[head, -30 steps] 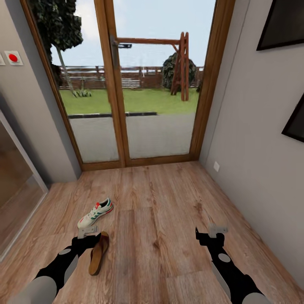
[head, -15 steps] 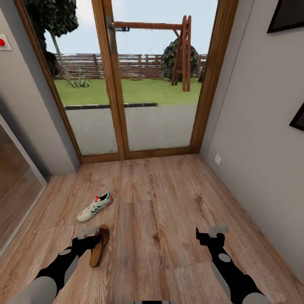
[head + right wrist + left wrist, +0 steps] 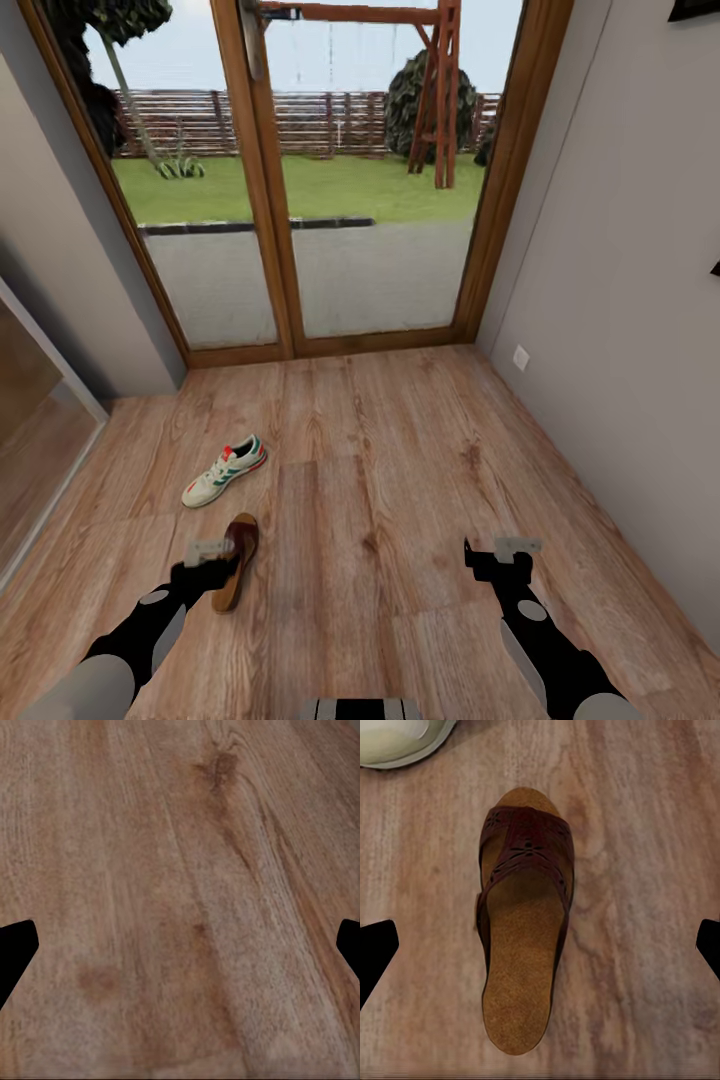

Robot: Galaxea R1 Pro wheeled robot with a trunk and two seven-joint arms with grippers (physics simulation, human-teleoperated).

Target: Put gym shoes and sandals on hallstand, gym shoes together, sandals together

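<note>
Underfoot, the floor point(image 3: 400, 470) is light brown wood-grain plank, with dark knots and long streaked grain plain in the right wrist view. One sneaker point(image 3: 224, 471) lies on it, to the left, short of the glass door point(image 3: 300, 180): cream-white, low and rounded at the toe, with green side stripes and a red-orange patch at tongue and heel. Its pale rubber toe edge point(image 3: 397, 742) also shows in the left wrist view. Just nearer the robot lies one sandal point(image 3: 236, 560), near the sneaker but apart from it. The sandal point(image 3: 521, 915) is a flat slip-on with an oval, grainy tan footbed like cork and a wide dark brown leather band across the front, pierced with a small cut-out pattern; its sole rests flat on the planks.

The left gripper point(image 3: 208, 556) hangs just above the sandal, its jaws spread wide to either side of it and holding nothing; the dark fingertips point(image 3: 376, 949) stand clear of the leather. The right gripper point(image 3: 515, 549) hovers over bare planks, well apart from both shoes, jaws likewise wide and empty. The door has a warm brown wooden frame; smooth grey walls point(image 3: 620, 320) flank the corridor.
</note>
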